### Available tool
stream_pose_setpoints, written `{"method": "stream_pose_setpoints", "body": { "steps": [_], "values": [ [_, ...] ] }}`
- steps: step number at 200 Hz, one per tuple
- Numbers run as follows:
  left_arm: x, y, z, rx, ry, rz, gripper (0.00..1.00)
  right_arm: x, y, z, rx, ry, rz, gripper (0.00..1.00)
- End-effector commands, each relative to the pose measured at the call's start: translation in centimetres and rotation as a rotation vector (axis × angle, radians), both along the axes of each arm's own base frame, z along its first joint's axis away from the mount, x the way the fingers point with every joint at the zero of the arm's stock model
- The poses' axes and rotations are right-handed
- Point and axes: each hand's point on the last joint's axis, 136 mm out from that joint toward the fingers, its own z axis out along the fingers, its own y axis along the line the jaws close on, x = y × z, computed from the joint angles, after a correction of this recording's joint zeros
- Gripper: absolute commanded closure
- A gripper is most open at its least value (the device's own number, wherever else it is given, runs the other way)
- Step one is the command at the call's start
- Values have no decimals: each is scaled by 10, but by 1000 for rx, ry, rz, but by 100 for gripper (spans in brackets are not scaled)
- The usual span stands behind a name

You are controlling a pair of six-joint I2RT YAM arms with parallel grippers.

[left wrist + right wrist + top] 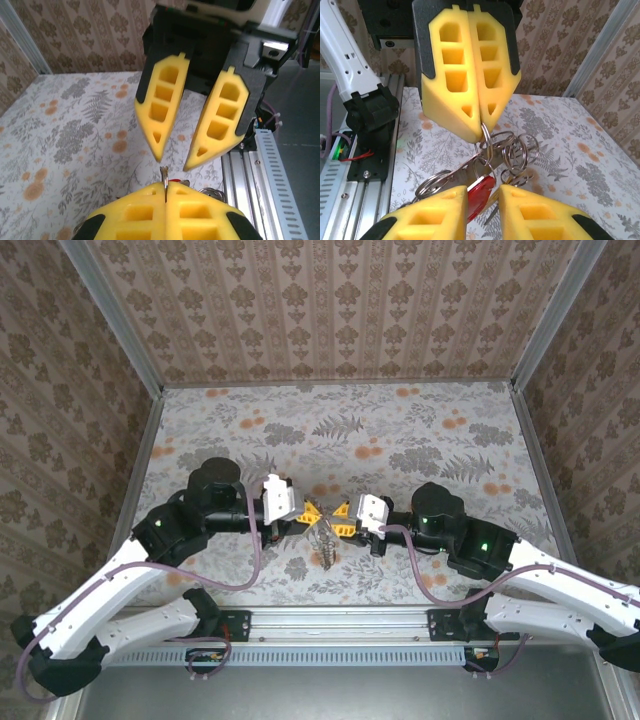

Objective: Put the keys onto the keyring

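Bright, even light — soft shadows, slight close-up blur.

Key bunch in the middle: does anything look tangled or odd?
The left pincer pinches one keyring by its edge; more rings and a red-headed key dangle from it in a tangled clump. Nothing looks broken.

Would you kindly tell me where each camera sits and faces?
Top external: above and behind the bases, looking down on the table; left arm and right arm show, left gripper facing right gripper.
Left wrist: rides the left arm, faces the open right gripper; own fingers clamp the keyring.
Right wrist: rides the right arm, faces the shut left gripper; red key shows between own fingers.
Shared: both wrist views show the keyring.
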Motion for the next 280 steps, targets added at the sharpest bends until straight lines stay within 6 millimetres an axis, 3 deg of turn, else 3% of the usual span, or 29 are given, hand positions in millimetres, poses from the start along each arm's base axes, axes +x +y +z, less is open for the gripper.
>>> {"method": "stream_pose_setpoints", "body": {
  "steps": [1,67,86,107,148,187,230,280],
  "values": [
    [-10,-2,18,-83,1,-59,100,0,4,6,40,8,11,75],
    [-15,-3,17,-86,13,-93,100,2,7,10,61,15,20,70],
    [-15,-3,18,-92,9,-96,100,2,8,8,59,23,30,87],
    [-17,-1,23,-115,5,-103,100,3,9,6,52,30,32,99],
    [-21,-1,36,-200,20,-135,100,2,11,6,48,42,45,100],
    [-19,-6,33,-214,41,-146,100,0,16,16,84,31,77,91],
    [-19,-6,33,-224,44,-147,100,-2,19,16,76,41,100,88],
    [-17,-1,35,-227,41,-134,100,-5,3,24,105,18,59,75]
  ]
}}
